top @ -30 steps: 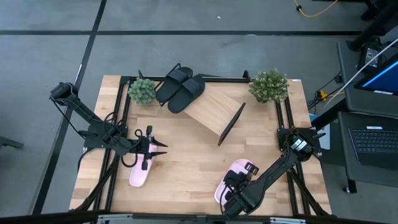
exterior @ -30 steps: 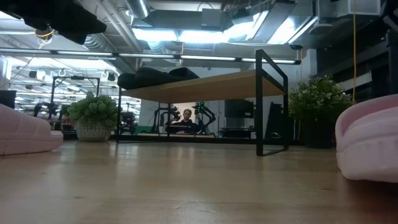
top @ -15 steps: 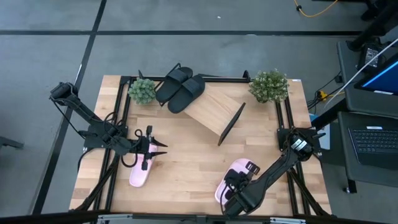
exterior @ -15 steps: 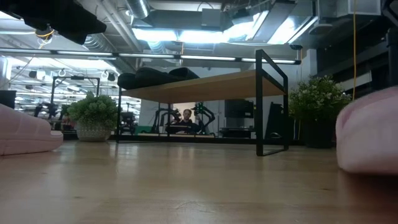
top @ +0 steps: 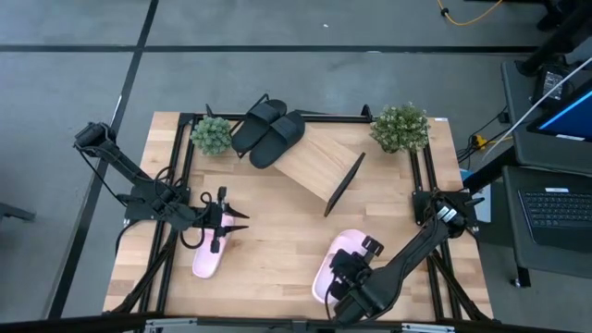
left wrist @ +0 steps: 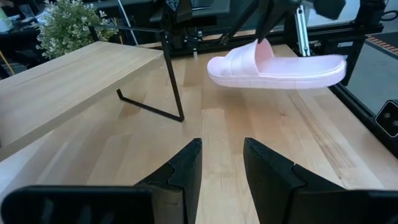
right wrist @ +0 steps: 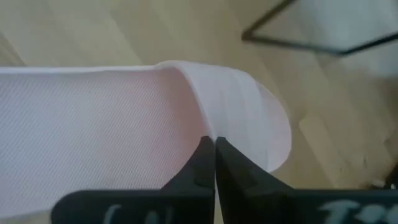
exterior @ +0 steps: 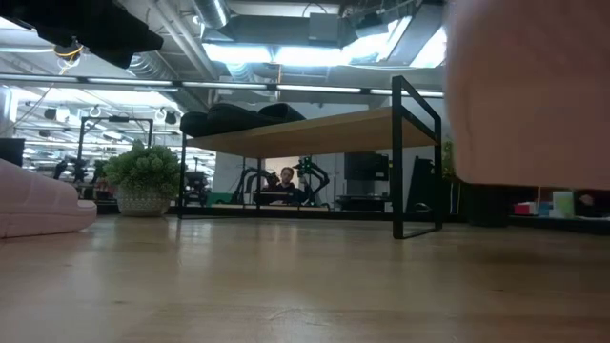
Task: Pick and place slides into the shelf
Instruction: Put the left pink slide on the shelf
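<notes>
One pale pink slide point(top: 333, 262) hangs in my right gripper point(top: 344, 275) near the table's near edge; it shows lifted in the left wrist view point(left wrist: 273, 65) and the low view point(exterior: 530, 93). The other pink slide point(top: 205, 258) lies flat on the table on the left point(exterior: 38, 204), with my part-open left gripper point(top: 233, 219) high above its far end. Two black slides point(top: 268, 130) rest side by side on the left end of the slanted wooden shelf point(top: 319, 166). My right gripper point(right wrist: 214, 163) pinches the pink slide at the edge of its broad strap point(right wrist: 219, 118), where the strap meets the textured footbed point(right wrist: 93, 137). The slide is lifted clear of the table and hangs roughly level, as the left wrist view shows.
Two potted plants point(top: 211, 134) point(top: 400, 127) stand at the far corners beside the shelf. The shelf's black frame leg point(left wrist: 174, 81) stands mid-table. Bare wooden tabletop point(top: 277, 240) lies between the two arms. A laptop sits off the table on the right.
My right gripper has risen with the pink slide and shifted a little toward the table's left. The slide, resting on the table a second ago, now hangs clear above it. The left arm has kept still.
</notes>
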Controlling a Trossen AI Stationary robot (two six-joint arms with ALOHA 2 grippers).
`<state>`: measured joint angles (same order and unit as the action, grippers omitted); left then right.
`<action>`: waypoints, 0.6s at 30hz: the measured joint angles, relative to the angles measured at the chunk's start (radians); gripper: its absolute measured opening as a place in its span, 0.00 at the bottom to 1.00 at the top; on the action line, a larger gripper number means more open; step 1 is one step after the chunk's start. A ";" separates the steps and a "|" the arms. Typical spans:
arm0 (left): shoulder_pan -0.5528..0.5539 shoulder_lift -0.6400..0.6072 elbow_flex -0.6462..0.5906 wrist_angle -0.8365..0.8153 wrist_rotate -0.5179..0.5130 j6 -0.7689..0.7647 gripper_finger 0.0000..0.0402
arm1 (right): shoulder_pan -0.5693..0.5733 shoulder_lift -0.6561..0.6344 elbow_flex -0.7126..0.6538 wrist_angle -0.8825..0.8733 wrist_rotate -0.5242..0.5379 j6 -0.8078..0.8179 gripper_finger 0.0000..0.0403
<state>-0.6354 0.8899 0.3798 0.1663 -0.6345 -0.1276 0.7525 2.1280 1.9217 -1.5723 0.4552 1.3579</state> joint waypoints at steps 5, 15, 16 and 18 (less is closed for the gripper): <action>0.000 0.000 0.000 0.000 0.000 0.000 0.27 | 0.000 -0.001 0.044 0.000 0.067 -0.023 0.00; 0.000 0.000 0.000 0.000 0.000 0.000 0.27 | -0.043 -0.002 0.096 0.006 0.208 -0.181 0.00; 0.000 0.000 0.000 0.000 0.000 0.000 0.27 | -0.051 -0.002 0.102 0.011 0.216 -0.206 0.00; 0.000 0.000 0.000 0.000 0.000 0.000 0.27 | -0.068 -0.002 0.115 0.028 0.232 -0.265 0.00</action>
<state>-0.6355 0.8902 0.3798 0.1661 -0.6346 -0.1280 0.6845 2.1262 2.0369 -1.5441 0.6873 1.0932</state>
